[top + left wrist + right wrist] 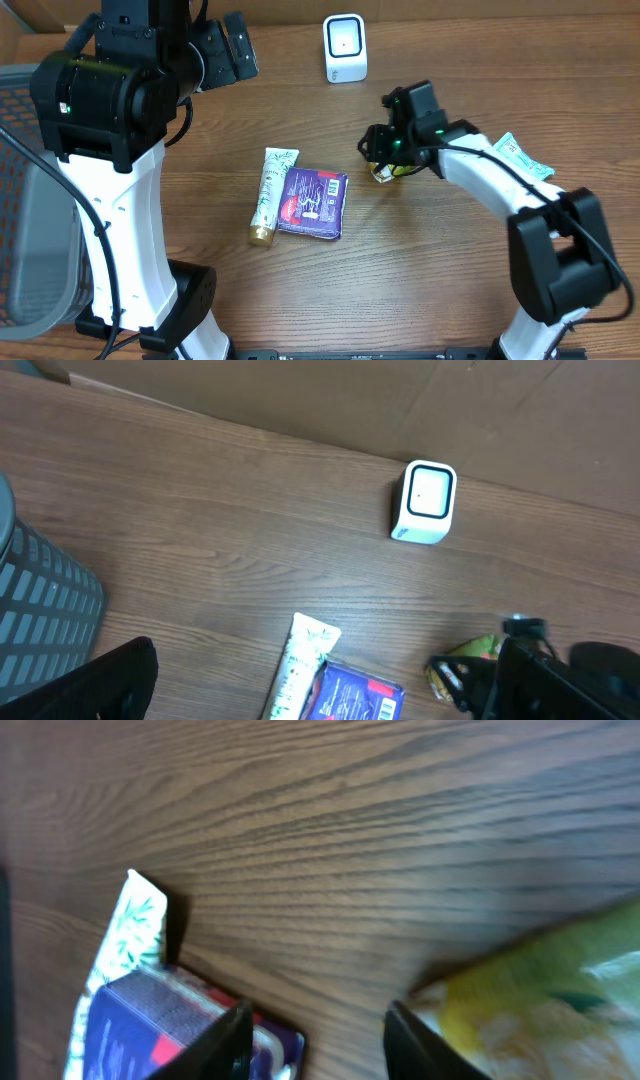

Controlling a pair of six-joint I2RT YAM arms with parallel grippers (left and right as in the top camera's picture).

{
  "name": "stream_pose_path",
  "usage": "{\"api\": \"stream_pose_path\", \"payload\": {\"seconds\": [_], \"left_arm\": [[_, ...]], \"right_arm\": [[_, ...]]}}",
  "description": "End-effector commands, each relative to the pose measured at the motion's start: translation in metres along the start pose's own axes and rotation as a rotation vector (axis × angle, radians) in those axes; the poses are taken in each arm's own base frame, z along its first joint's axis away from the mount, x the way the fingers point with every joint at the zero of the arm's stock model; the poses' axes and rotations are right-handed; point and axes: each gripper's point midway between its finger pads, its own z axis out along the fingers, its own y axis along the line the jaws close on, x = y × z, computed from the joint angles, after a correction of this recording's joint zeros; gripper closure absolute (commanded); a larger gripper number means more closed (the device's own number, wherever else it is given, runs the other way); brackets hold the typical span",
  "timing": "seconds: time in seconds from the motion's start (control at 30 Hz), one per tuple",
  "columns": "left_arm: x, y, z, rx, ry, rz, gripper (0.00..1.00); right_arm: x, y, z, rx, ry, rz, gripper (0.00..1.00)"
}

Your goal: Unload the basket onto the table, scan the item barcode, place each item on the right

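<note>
The white barcode scanner (345,48) (425,502) stands at the back of the wooden table. A yellow-green snack packet (384,174) (540,1000) (470,655) lies on the table right of centre. My right gripper (378,155) (315,1020) hovers low beside it, open; bare wood and the purple packet's corner show between its fingers, and the snack packet lies just outside the right finger. A purple packet (314,202) (140,1020) lies at centre with a barcode showing, next to a white tube (272,190) (300,665). My left gripper (232,45) is raised at the back left, open and empty.
A white-green sachet (520,155) lies at the right, past the right arm. A grey mesh basket (25,200) (40,610) sits on the table's left side. Cardboard (300,390) lines the back.
</note>
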Motion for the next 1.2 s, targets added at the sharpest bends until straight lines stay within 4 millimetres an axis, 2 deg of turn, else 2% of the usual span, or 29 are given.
{"api": "stream_pose_path", "payload": {"seconds": [0.0,0.17,0.3,0.43,0.57,0.73,0.87,0.9,0.97,1.07,1.17], "left_arm": [[-0.001,0.003,0.003,-0.018,0.001,-0.008,0.01],[-0.001,0.003,0.003,-0.018,0.001,-0.009,0.0],[-0.001,0.003,0.003,-0.018,0.001,-0.009,0.0],[-0.001,0.003,0.003,-0.018,0.001,-0.008,0.01],[-0.001,0.003,0.003,-0.018,0.001,-0.009,0.0],[-0.001,0.003,0.003,-0.018,0.001,-0.008,0.0],[-0.001,0.003,0.003,-0.018,0.001,-0.008,0.0],[-0.001,0.003,0.003,-0.018,0.001,-0.009,0.01],[-0.001,0.003,0.003,-0.018,0.001,-0.009,0.0],[-0.001,0.003,0.003,-0.018,0.001,-0.008,0.0],[-0.001,0.003,0.003,-0.018,0.001,-0.009,0.0]], "right_arm": [[-0.005,-0.004,0.016,0.017,-0.014,0.094,0.5],[-0.003,-0.005,0.016,0.021,-0.007,0.113,0.49],[0.02,-0.011,0.013,0.048,0.092,0.198,0.51],[0.043,-0.02,-0.003,0.109,0.226,0.228,0.53],[0.047,-0.024,-0.032,0.141,0.309,0.125,0.52],[0.026,-0.023,-0.079,0.154,0.284,0.045,0.76],[0.011,-0.038,-0.101,0.262,0.19,0.094,0.93],[0.009,-0.044,-0.102,0.3,0.17,0.125,0.96],[0.008,-0.048,-0.099,0.321,0.153,0.154,0.96],[0.016,-0.049,-0.084,0.317,0.15,0.15,0.96],[0.029,-0.067,-0.069,0.403,0.121,0.19,0.96]]}}
